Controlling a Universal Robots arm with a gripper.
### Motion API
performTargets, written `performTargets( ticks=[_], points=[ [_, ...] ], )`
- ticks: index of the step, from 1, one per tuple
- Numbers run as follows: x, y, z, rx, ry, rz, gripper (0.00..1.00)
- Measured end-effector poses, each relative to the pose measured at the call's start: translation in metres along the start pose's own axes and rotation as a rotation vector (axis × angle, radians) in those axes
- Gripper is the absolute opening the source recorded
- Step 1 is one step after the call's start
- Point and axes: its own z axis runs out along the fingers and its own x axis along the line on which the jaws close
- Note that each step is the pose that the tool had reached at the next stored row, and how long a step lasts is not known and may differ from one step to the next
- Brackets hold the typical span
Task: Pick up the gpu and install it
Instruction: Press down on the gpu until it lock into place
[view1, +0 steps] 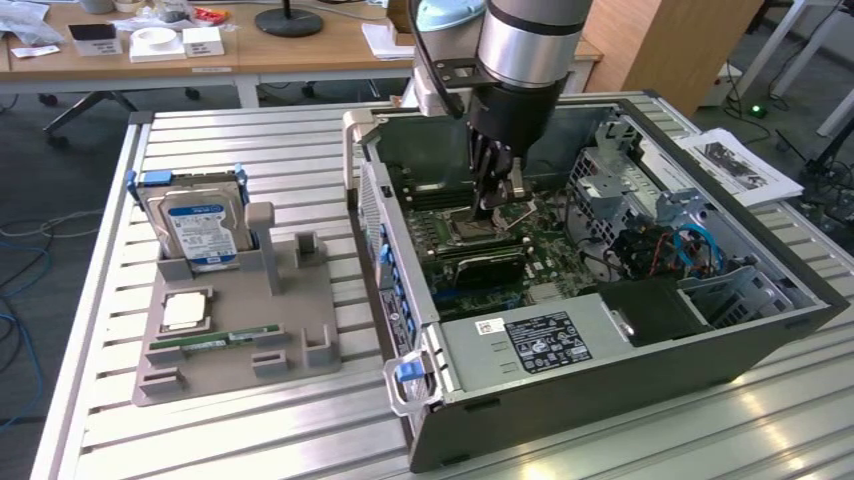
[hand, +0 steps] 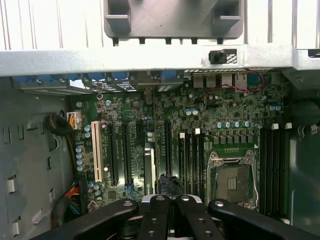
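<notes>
- My end effector (view1: 505, 200) hangs inside the open case (view1: 747, 330), low over the motherboard (view1: 534, 250); its fingers are closed together.
- In the wrist view the end effector (hand: 170, 212) shows its finger links meeting in the middle. Nothing is pinched between them.
- The gpu (view1: 483, 268), as far as I can tell, is the dark flat card standing in the slot area, just beside the socket (view1: 497, 215) and near my fingertips.
- The wrist view adds one white slot (hand: 96, 150), a row of black slots beside it, and a grey strip (hand: 149, 170) among them. I cannot say whether that strip is the card's edge.
- The exterior view adds the worktop (view1: 240, 420) and one grey holder (view1: 240, 340) on the exterior view's left, well apart from the case.
- The holder carries one hard drive (view1: 200, 225) upright, one processor (view1: 183, 312) lying flat and one RAM stick (view1: 214, 341).
- The holder's other cradles (view1: 287, 250) are unfilled.
</notes>
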Motion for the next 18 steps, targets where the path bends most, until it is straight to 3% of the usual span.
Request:
performTargets(
  ticks=[7, 18],
  points=[
    [0.003, 0.0000, 0.0060, 0.0001, -0.0001, 0.000, 0.11],
    [0.004, 0.0003, 0.0250, 0.0001, -0.0002, 0.000, 0.11]
  ],
)
